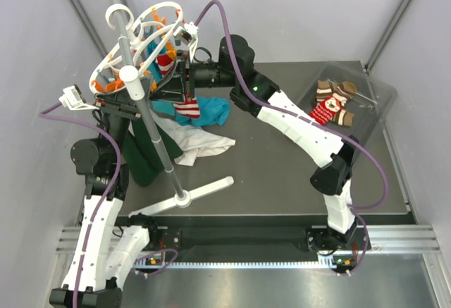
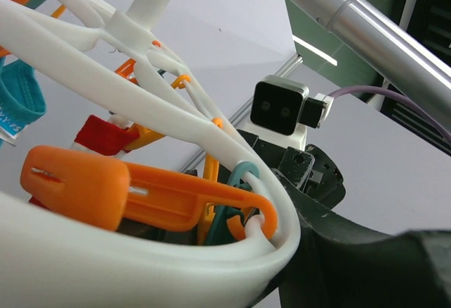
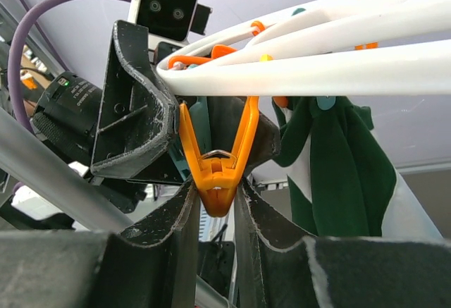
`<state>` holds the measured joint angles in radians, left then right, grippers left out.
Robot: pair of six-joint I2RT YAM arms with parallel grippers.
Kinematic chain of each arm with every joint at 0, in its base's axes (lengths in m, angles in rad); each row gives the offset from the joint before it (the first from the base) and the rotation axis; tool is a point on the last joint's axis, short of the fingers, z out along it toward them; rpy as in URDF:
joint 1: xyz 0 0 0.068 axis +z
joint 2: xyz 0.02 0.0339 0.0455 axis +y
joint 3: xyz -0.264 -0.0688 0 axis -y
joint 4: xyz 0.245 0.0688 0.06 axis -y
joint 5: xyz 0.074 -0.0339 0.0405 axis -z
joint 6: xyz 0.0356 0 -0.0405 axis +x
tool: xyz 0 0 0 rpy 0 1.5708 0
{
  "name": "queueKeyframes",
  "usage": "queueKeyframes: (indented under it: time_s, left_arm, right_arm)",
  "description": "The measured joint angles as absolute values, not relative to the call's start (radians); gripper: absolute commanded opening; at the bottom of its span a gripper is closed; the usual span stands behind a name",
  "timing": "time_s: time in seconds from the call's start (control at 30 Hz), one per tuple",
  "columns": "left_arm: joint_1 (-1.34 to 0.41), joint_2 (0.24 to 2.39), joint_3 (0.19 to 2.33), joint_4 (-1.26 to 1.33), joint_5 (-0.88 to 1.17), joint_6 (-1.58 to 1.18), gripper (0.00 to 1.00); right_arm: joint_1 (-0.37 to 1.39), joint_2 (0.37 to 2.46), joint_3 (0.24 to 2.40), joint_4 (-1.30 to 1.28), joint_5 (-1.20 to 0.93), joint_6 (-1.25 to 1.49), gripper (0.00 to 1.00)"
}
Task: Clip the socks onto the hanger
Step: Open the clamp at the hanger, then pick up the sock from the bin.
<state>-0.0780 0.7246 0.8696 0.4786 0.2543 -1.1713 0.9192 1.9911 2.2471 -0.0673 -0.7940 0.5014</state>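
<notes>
The white hanger (image 1: pixel 129 75) with orange clips stands on a grey pole (image 1: pixel 158 139) at the far left. My right gripper (image 1: pixel 182 68) reaches under its rings, and its fingers (image 3: pixel 215 188) are shut on the lower end of a hanging orange clip (image 3: pixel 218 170). My left gripper (image 1: pixel 113 103) is at the ring's near rim. One of its fingers (image 2: pixel 366 259) presses against a loop of the hanger (image 2: pixel 176 111). A red piece (image 2: pixel 106 135) hangs from a clip. A red-and-white striped sock (image 1: pixel 187 108) shows below the right gripper, over teal cloth. No sock is in either gripper.
A clear bin (image 1: pixel 377 100) at the far right holds several socks (image 1: pixel 332 103). A teal cloth (image 1: pixel 211 111), a white cloth (image 1: pixel 201 142) and a dark green garment (image 1: pixel 144 153) lie near the pole. The pole's white foot (image 1: pixel 204 189) rests on the near table. Green fabric (image 3: pixel 338 153) hangs from the hanger.
</notes>
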Motion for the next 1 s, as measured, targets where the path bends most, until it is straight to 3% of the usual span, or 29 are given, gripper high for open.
queueKeyframes:
  time_s: [0.17, 0.23, 0.27, 0.33, 0.37, 0.43, 0.47, 0.5, 0.67, 1.0]
  left_arm:
    - [-0.078, 0.729, 0.871, 0.489, 0.262, -1.170, 0.27]
    - [-0.078, 0.732, 0.871, 0.495, 0.265, -1.172, 0.03]
    - [-0.078, 0.734, 0.873, 0.498, 0.265, -1.172, 0.00]
    - [-0.078, 0.736, 0.877, 0.496, 0.265, -1.172, 0.00]
    - [-0.078, 0.736, 0.879, 0.492, 0.265, -1.171, 0.00]
    - [-0.078, 0.736, 0.883, 0.481, 0.263, -1.164, 0.00]
    - [-0.078, 0.735, 0.888, 0.469, 0.256, -1.159, 0.00]
    - [-0.078, 0.734, 0.892, 0.456, 0.249, -1.155, 0.00]
    - [-0.078, 0.709, 0.911, 0.376, 0.211, -1.119, 0.00]
    - [-0.078, 0.699, 0.999, 0.165, 0.137, -1.095, 0.00]
  right_arm:
    - [0.919, 1.991, 2.249, -0.067, -0.793, 0.503, 0.00]
    - [0.918, 1.991, 2.254, -0.068, -0.793, 0.506, 0.00]
    - [0.918, 1.991, 2.254, -0.068, -0.792, 0.506, 0.01]
    - [0.918, 1.991, 2.255, -0.068, -0.789, 0.506, 0.16]
    - [0.918, 1.991, 2.256, -0.070, -0.786, 0.503, 0.36]
    - [0.918, 1.991, 2.257, -0.082, -0.780, 0.487, 0.58]
    - [0.919, 1.991, 2.257, -0.093, -0.775, 0.477, 0.74]
    - [0.920, 1.988, 2.249, -0.098, -0.767, 0.467, 0.79]
    - [0.910, 1.924, 2.119, -0.133, -0.710, 0.402, 0.92]
    - [0.756, 1.555, 1.748, -0.236, -0.386, 0.280, 1.00]
